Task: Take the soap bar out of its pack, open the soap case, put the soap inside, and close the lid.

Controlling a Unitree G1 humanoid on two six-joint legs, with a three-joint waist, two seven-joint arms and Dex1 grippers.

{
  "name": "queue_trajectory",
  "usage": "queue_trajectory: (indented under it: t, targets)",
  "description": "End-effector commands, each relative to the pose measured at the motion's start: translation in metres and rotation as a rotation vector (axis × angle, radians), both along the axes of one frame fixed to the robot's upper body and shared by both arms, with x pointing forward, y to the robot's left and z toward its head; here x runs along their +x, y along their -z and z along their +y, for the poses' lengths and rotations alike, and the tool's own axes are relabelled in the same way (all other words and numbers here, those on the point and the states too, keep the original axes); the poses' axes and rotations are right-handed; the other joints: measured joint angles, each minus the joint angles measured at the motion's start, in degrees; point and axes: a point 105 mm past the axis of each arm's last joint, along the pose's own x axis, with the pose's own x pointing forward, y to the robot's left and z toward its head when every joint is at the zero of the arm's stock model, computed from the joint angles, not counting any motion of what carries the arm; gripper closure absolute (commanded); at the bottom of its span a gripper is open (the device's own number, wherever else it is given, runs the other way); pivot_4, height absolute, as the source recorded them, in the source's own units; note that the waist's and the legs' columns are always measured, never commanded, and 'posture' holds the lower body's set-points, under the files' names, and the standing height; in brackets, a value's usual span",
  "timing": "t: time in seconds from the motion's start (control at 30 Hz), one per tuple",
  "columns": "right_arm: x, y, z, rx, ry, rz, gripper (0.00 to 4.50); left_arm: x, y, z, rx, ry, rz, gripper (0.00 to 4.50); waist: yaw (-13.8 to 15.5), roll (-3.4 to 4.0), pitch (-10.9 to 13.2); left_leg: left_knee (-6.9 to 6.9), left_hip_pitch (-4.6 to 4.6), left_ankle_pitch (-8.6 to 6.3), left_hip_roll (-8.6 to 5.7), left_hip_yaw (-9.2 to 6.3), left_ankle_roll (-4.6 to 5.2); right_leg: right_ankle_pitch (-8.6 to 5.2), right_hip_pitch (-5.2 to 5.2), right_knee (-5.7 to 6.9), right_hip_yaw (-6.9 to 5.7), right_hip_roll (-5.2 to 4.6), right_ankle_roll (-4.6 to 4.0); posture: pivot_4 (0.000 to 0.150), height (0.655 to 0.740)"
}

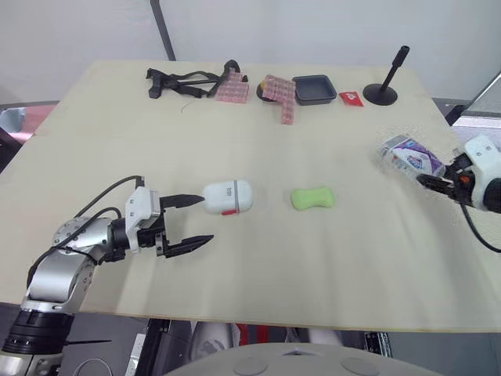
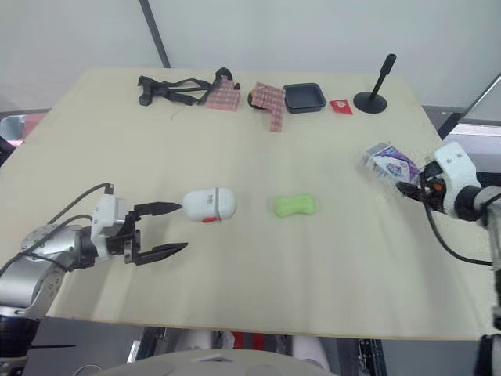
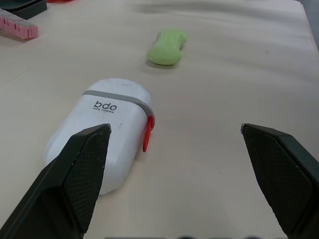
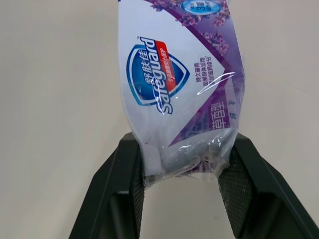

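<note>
A green soap bar (image 1: 312, 198) lies bare on the table's middle. Left of it rests the white soap case (image 1: 228, 197), lid down, with a grey band and a red latch (image 3: 147, 134). My left gripper (image 1: 190, 222) is open just left of the case, one fingertip close to its end. At the right edge, my right gripper (image 1: 433, 182) is shut on the purple and white soap pack (image 1: 410, 156), which looks boxy.
Along the far edge lie a black strap tool (image 1: 182, 81), pink checked blocks (image 1: 279, 94), a black tray (image 1: 315, 88), a small red packet (image 1: 351, 98) and a black stand (image 1: 383, 88). The table (image 1: 117, 149) is bare wood elsewhere.
</note>
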Motion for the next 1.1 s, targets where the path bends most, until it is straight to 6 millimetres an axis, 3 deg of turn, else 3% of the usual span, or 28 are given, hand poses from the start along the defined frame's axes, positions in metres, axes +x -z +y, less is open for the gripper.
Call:
queue_trajectory:
  t: [0.03, 0.27, 0.47, 0.77, 1.03, 1.1]
  targets:
    - [0.003, -0.013, -0.006, 0.054, 0.223, -0.097, 2.50, 0.001, -0.010, -0.004, -0.016, 0.011, -0.034, 0.00, 0.01, 0.03, -0.01, -0.02, 0.02, 0.01, 0.01, 0.00, -0.02, 0.00, 0.00, 0.03, -0.02, 0.02, 0.00, 0.150, 0.7400]
    - [-0.001, 0.012, 0.017, 0.178, 0.356, -0.047, 2.50, -0.003, -0.017, -0.010, -0.068, 0.036, -0.049, 0.00, 0.06, 0.09, -0.02, -0.17, 0.42, 0.02, -0.05, 0.02, -0.05, 0.00, 0.00, -0.04, -0.18, -0.05, 0.00, 0.150, 0.7400]
    - [-0.008, 0.032, 0.015, 0.195, 0.413, 0.014, 2.50, -0.007, -0.023, -0.012, -0.121, 0.035, -0.058, 0.00, -0.12, 0.08, -0.02, -0.56, 0.74, 0.07, -0.14, 0.05, -0.16, 0.00, 0.18, -0.20, -0.13, -0.13, 0.01, 0.150, 0.7400]
    - [-0.013, 0.039, 0.016, 0.230, 0.402, 0.050, 2.50, -0.006, -0.020, -0.012, -0.122, 0.027, -0.053, 0.00, -0.60, 0.08, -0.03, -0.85, 0.92, 0.12, -0.15, 0.07, -0.26, 0.00, 0.48, -0.39, -0.14, -0.16, 0.01, 0.150, 0.7400]
    - [-0.011, 0.031, 0.012, 0.180, 0.355, 0.029, 0.03, -0.003, -0.016, -0.010, -0.101, 0.014, -0.053, 0.00, -1.44, 0.11, -0.01, -1.02, 0.92, 0.16, -0.16, 0.07, -0.32, 0.00, 0.56, -0.58, -0.11, -0.16, 0.01, 0.150, 0.7400]
    - [-0.010, 0.026, 0.010, 0.142, 0.333, 0.012, 0.03, -0.003, -0.015, -0.010, -0.099, 0.012, -0.054, 0.00, -1.64, 0.11, -0.01, -1.07, 0.93, 0.18, -0.16, 0.07, -0.34, 0.00, 0.56, -0.60, 0.00, -0.14, 0.01, 0.150, 0.7400]
